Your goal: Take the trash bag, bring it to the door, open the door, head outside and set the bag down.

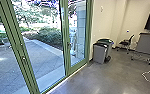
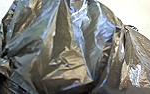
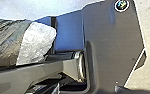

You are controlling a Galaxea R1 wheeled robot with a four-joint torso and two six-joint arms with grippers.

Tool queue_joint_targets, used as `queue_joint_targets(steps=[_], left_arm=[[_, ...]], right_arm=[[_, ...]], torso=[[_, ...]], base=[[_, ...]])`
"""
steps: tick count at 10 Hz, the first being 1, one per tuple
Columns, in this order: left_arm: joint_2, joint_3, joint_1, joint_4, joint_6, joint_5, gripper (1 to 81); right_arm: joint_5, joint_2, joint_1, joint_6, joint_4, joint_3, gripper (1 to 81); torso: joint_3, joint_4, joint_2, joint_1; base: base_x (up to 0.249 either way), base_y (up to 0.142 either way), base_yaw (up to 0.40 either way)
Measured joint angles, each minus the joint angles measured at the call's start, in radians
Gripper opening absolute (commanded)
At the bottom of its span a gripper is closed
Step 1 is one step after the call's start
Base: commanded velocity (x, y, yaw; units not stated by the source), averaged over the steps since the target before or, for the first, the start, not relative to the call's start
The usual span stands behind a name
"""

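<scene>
Black plastic, puckered and full of creases, makes up the trash bag (image 2: pixel 66 67), which is large in the left wrist view; it is near the robot and still has to go outside. It is probably carried from its gathered top so that the bulk can hang below, but the grip itself is hidden. I cannot tell whether the left tool is open or closed.

Ahead, from the left, a green post (image 1: pixel 15 42) edges a wide stretch of glass. Beyond it lies the paved yard (image 1: pixel 41 48), with dark bushes (image 1: pixel 49 35) along its far side. Next comes the glass door (image 1: pixel 77 66), its handle (image 1: pixel 69 45) on the edge nearer the middle, likely set there to be easy to reach. It looks shut to me. Just beside it, two bins (image 1: pixel 99 53) are side by side near the wall, presumably to keep them handy yet off the way out. Farther right, a chair (image 1: pixel 126 43) is near a desk (image 1: pixel 148 43), and a white cord (image 1: pixel 149 78) loops loosely on the floor, where wheels could catch it.

At the right wrist, dark plastic shows close to the robot's own plate; whether the right tool is open or closed, I cannot tell.
</scene>
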Motion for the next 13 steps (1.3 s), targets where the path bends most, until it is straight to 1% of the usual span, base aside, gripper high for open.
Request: queue_joint_targets(steps=[5,13], left_arm=[[0.0,0.0,0.0,0.001,0.0,0.0,1.0],[0.0,0.0,0.0,0.002,0.0,-0.001,1.0]], right_arm=[[0.013,0.0,-0.005,0.0,0.001,-0.001,81.1],[0.009,0.002,-0.005,0.0,0.001,-0.003,81.1]], torso=[[0.0,0.0,0.0,0.0],[0.0,0.0,0.0,0.0]], base=[[0.171,0.0,0.0],[0.171,0.0,0.0]])
